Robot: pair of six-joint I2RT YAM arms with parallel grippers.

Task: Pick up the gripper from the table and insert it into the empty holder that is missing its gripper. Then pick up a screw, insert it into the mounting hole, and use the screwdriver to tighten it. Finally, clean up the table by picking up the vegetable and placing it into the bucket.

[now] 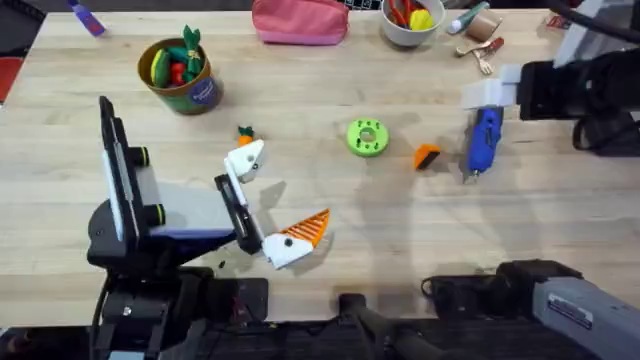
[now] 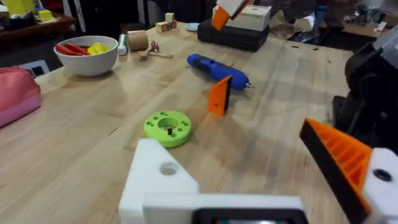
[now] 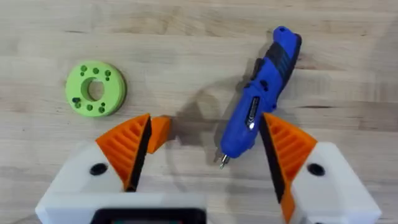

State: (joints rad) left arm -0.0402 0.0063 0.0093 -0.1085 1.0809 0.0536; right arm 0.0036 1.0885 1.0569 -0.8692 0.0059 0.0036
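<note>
The orange wedge gripper (image 1: 427, 156) (image 2: 219, 95) (image 3: 160, 132) lies on the table between a green holed disc (image 1: 367, 138) and the blue screwdriver (image 1: 485, 140) (image 3: 261, 99). My right gripper (image 1: 492, 94) (image 3: 205, 149) hovers open above the screwdriver, both orange pads in place. Open near the front, my left gripper (image 1: 272, 198) (image 2: 249, 180) has one orange-padded finger (image 2: 345, 155) and one bare white mount, the empty holder (image 1: 245, 160) (image 2: 155, 180). The carrot (image 1: 245, 132) lies just beyond the holder. The olive bucket (image 1: 180, 72) stands at the far left.
A white bowl (image 1: 412, 20) (image 2: 87, 55) with toy food and a pink pouch (image 1: 300, 20) sit along the far edge, with small items (image 1: 480, 40) at the far right. A dark case (image 2: 239, 34) lies beyond the screwdriver. Bare wood stretches across the front middle.
</note>
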